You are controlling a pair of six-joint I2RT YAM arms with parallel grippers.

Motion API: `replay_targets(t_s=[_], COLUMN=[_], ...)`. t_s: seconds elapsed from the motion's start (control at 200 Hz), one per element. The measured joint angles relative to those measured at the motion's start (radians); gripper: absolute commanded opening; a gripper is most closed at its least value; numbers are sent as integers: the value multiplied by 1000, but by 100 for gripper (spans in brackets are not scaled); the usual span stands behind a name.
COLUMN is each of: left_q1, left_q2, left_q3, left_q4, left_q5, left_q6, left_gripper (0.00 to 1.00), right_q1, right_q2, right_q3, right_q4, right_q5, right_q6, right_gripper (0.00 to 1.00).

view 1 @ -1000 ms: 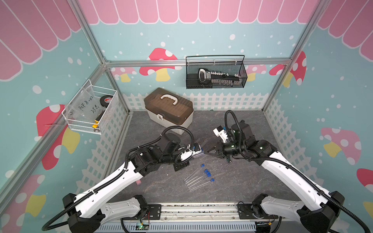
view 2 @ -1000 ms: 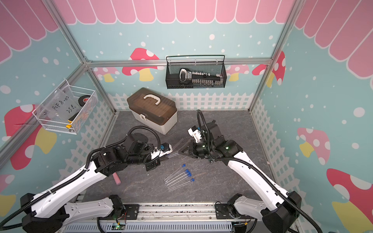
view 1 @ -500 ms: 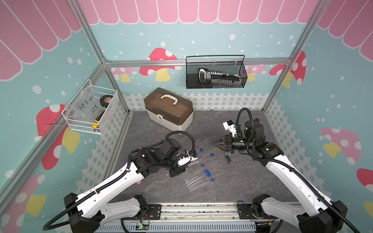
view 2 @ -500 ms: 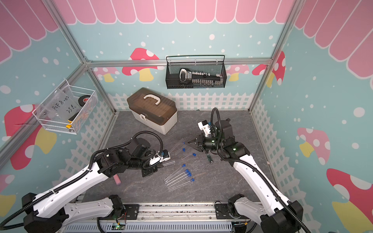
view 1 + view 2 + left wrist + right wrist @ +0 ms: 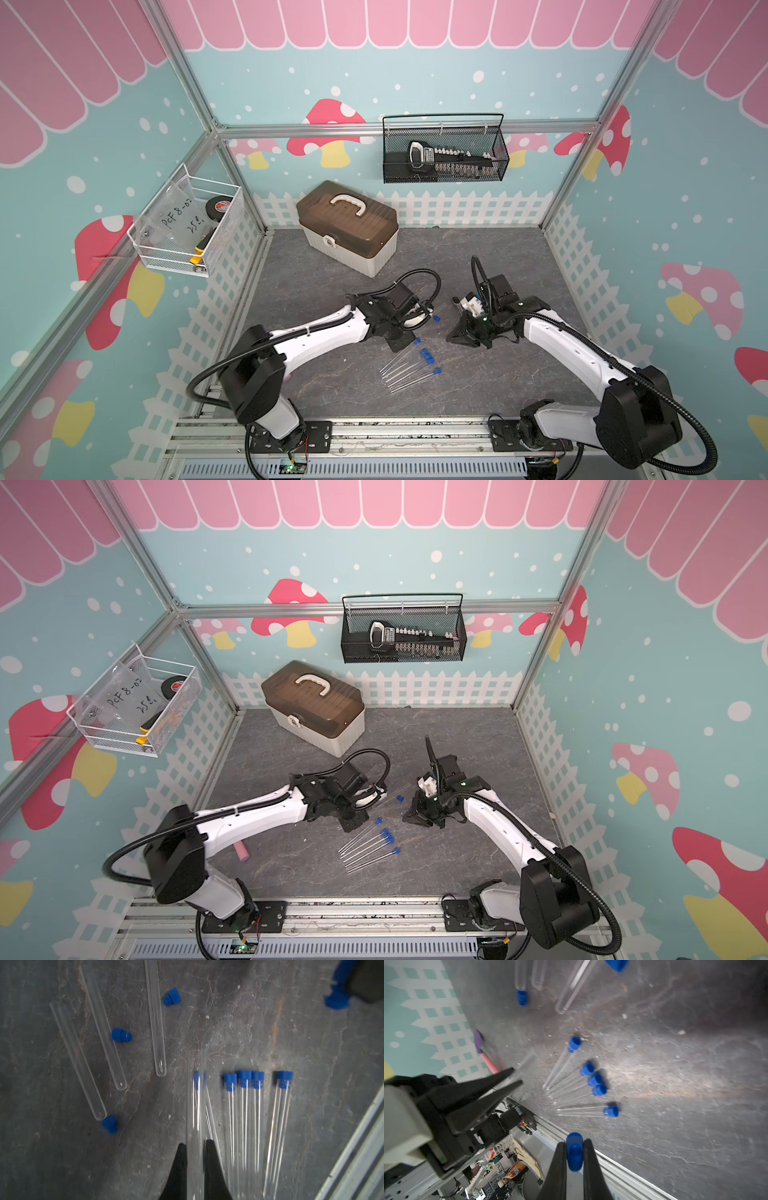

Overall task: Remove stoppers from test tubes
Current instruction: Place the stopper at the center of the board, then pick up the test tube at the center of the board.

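Observation:
My left gripper (image 5: 195, 1144) is shut on a clear, open test tube (image 5: 195, 1105) that sticks out past its fingertips. My right gripper (image 5: 574, 1141) is shut on a blue stopper (image 5: 574, 1151). In both top views the left gripper (image 5: 400, 341) and the right gripper (image 5: 451, 337) hang low over the mat, a short way apart. Between them lie several stoppered test tubes (image 5: 409, 368) in a fan, with blue stoppers (image 5: 245, 1079) on their ends. Three open tubes (image 5: 101, 1028) and three loose stoppers (image 5: 121, 1034) lie beyond the fan.
A brown-lidded toolbox (image 5: 347, 226) stands at the back of the grey mat. A pink-handled tool with a purple end lies at the front left by the left arm. A black wire basket (image 5: 444, 151) and a white one (image 5: 187, 226) hang on the walls. A metal rail (image 5: 374, 432) runs along the front.
The grippers were together on one tube; the right one has pulled away with the blue stopper. Both have since moved down and toward the front, the left keeping the tube.

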Motion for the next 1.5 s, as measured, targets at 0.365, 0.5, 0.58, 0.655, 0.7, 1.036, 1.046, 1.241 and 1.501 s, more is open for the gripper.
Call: replay_targets(t_s=[0.365, 0.5, 0.58, 0.655, 0.7, 1.036, 1.046, 1.241, 1.501], left_q1=[0, 0, 0, 0, 0, 11, 11, 19, 26], left_q2=[269, 297, 310, 322, 332, 360, 360, 348, 135], left_q3=[185, 190, 191, 193, 197, 218, 218, 220, 235], left_q4=[110, 116, 117, 122, 122, 140, 140, 135, 51], left_q5=[25, 45, 57, 66, 70, 88, 88, 87, 56], left_q6=[97, 120, 127, 127, 127, 122, 117, 109, 29], left_gripper=[0, 0, 0, 5, 6, 45, 46, 48, 56], right_q1=[-12, -17, -19, -19, -21, -26, -26, -26, -26], right_q2=[79, 140, 177, 209, 230, 321, 323, 328, 220], right_q3=[-88, -88, -88, -88, -88, -66, -65, -50, -29], right_q4=[171, 223, 254, 285, 304, 406, 408, 434, 364], right_q5=[26, 44, 54, 64, 69, 81, 78, 80, 67], right_q6=[39, 42, 45, 49, 54, 84, 79, 91, 66], right_gripper=[0, 0, 0, 0, 0, 27, 28, 34, 38])
